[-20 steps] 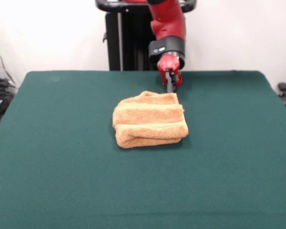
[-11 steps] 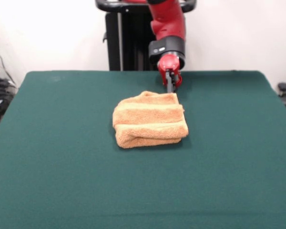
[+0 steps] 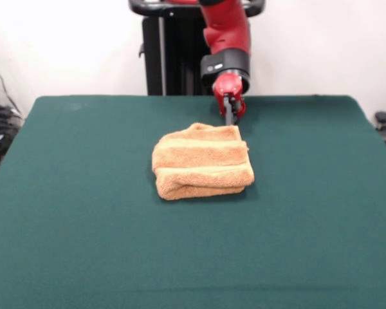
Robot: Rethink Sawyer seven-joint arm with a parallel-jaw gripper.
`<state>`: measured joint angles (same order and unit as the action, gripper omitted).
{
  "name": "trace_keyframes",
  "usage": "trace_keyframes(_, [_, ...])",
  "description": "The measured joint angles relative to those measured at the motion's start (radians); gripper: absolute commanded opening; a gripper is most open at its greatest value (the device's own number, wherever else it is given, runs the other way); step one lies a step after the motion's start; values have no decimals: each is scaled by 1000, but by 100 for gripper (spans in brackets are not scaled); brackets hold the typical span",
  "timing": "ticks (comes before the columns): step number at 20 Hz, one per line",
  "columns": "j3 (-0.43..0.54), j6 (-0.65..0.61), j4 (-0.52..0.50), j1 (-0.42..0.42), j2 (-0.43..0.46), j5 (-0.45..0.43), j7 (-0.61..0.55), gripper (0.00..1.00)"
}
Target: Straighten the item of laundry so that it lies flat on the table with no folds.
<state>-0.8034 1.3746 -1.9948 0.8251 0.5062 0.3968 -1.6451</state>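
A large rectangular table covered in plain dark green felt-like cloth (image 3: 83, 244) fills most of the front view, from the bottom edge up to a white wall. Next in size is the red and black robot arm (image 3: 226, 38), which comes down from twelve o'clock and ends low over the table, just above centre. Near the middle of the table lies the item of laundry, a small fluffy orange-tan terry-cloth hand towel (image 3: 202, 162). It is folded over itself into a thick, roughly square bundle, with a rounded fold running along its six o'clock edge and layered ridges across its top. The smallest thing is the arm's slim dark gripper (image 3: 229, 120), which stands at the towel's one o'clock corner, touching or just behind the edge. Its fingers look close together from this view, but whether they are pinching cloth cannot be told. The task looks barely begun: the towel is still bundled and covers only a small patch of table. All the unfolding, spreading and smoothing appears left to do.
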Motion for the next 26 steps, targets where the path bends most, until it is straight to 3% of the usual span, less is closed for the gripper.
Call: trace_keyframes(26, [1, -39, 0, 10, -29, -6, 0, 100])
